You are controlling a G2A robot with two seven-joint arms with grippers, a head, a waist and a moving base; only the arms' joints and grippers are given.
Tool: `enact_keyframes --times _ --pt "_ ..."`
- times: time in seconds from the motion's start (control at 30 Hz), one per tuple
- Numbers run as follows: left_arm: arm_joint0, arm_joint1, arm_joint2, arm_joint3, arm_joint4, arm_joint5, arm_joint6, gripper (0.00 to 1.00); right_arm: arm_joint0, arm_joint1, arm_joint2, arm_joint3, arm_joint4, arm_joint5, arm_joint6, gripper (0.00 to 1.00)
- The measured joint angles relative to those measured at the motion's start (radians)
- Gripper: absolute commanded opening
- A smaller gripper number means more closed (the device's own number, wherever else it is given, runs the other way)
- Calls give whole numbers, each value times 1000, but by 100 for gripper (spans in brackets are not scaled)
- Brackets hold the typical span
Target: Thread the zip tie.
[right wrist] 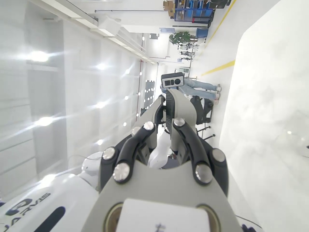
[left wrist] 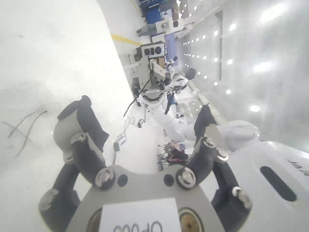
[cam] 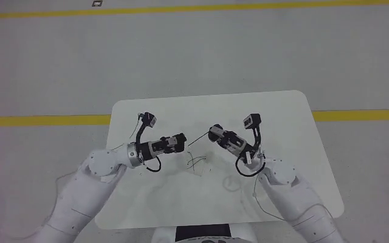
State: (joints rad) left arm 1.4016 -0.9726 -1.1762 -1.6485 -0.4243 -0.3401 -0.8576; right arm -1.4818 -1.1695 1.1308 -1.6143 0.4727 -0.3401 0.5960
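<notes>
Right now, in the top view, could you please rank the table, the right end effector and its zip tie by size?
1. table
2. right end effector, raised nearer the camera
3. zip tie, a thin strand it holds

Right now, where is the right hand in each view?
Top view: right hand right of the table's middle, holding a zip tie toward the left hand.
Left wrist view: right hand beyond the table's edge, zip tie jutting out.
Right wrist view: right hand close up, shut.
Shared landmark: white table.
</notes>
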Motion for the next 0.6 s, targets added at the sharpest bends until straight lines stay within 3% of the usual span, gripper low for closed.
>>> enact_keyframes --times 0.13,0.43,0.53,0.6 --pt "-2 -26 -6 31 -75 0 -21 100 0 -16 -4 19 73 0 -2 0" --pt "-2 -27 -7 34 -77 1 -19 100 5 -23 -3 34 91 4 -27 0" --pt "-2 -30 8 40 -52 1 -1 100 -2 -28 -17 21 126 11 -29 0" --pt "-3 -35 24 46 -84 0 -13 100 -2 -32 -26 24 158 10 -21 0"
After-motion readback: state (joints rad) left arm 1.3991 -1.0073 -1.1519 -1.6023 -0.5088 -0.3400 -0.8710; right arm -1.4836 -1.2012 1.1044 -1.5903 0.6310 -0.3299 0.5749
